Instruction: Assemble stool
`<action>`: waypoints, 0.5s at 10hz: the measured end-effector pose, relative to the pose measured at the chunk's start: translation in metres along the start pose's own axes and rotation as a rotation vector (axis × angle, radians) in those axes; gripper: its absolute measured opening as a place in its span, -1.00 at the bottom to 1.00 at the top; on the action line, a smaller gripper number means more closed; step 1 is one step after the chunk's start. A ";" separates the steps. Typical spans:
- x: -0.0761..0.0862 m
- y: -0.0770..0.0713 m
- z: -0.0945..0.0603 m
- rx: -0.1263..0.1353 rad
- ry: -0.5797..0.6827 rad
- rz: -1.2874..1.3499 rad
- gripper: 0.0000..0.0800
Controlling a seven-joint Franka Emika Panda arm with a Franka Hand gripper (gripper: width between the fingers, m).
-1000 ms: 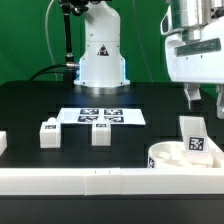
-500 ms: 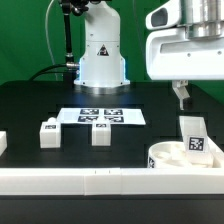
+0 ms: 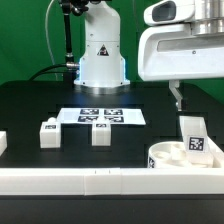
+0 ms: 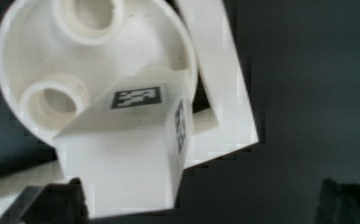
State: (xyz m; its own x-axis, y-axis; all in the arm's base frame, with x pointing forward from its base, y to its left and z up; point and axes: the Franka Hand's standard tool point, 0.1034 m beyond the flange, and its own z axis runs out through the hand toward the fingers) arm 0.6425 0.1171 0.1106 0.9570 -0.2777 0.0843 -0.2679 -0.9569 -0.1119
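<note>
Exterior view: The seat (image 3: 168, 158) lay at the front edge of the worktop (image 3: 30, 105), near the corner on the exterior view's right, against the border rail (image 3: 90, 181). One leg (image 3: 195, 137) stood upright on it. Two loose legs (image 3: 48, 132) sat mid-worktop beside the marker board (image 3: 100, 116). The gripper (image 3: 179, 96) hung above the seat, well clear of it.

Wrist view: The fingers (image 4: 44, 200) were spread fully wide, either side of the leg (image 4: 132, 150), apparently touching nothing; their tips were dim. The seat (image 4: 70, 55) looked rigid, light and smooth. The leg's flat opposite faces were probably the soundest grip.
</note>
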 end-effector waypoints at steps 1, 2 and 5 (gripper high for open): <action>0.005 -0.003 -0.002 -0.011 0.001 -0.128 0.62; 0.006 -0.007 -0.003 -0.016 0.004 -0.228 0.62; 0.006 -0.003 -0.002 -0.039 0.001 -0.468 0.62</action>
State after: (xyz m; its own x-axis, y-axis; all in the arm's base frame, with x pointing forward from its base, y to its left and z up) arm 0.6490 0.1182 0.1138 0.9757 0.1848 0.1175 0.1889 -0.9817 -0.0246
